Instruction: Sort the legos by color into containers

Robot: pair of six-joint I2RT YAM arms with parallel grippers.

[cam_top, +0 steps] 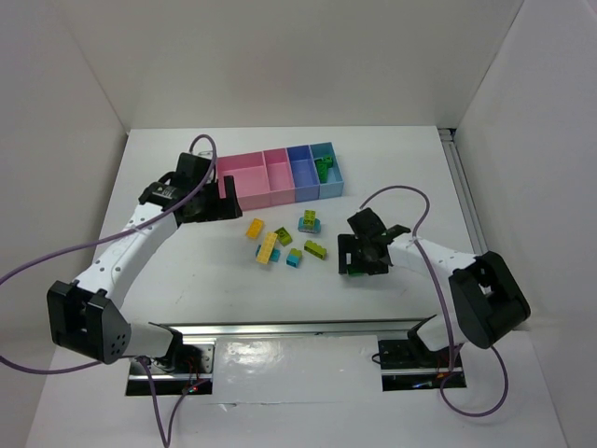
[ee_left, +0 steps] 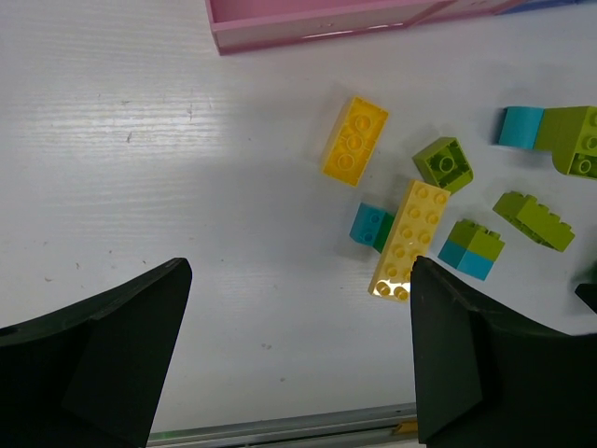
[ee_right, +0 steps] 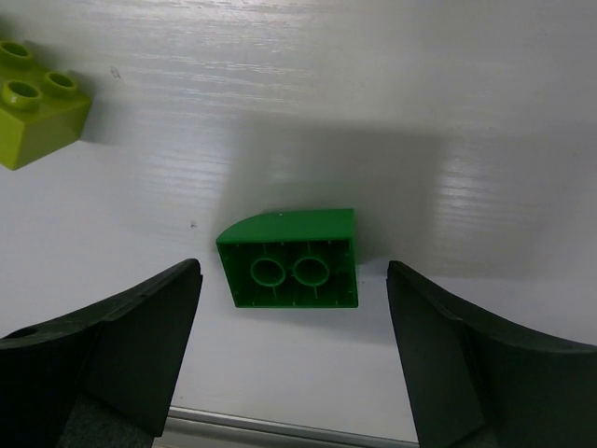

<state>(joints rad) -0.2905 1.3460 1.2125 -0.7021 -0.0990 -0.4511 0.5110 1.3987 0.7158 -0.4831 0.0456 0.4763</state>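
Right wrist view shows the right gripper (ee_right: 291, 280) wide open and empty over the dark green brick (ee_right: 289, 259), toward the near right edge of the counter (cam_top: 280, 299); it should probably descend straight, then close centred.

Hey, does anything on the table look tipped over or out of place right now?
Yes. The dark green brick between the open fingers of the right gripper lies tipped over: its hollow underside with two round tubes faces the wrist camera, and no studs show. The lime brick nearby sits studs up. Nothing looks damaged.
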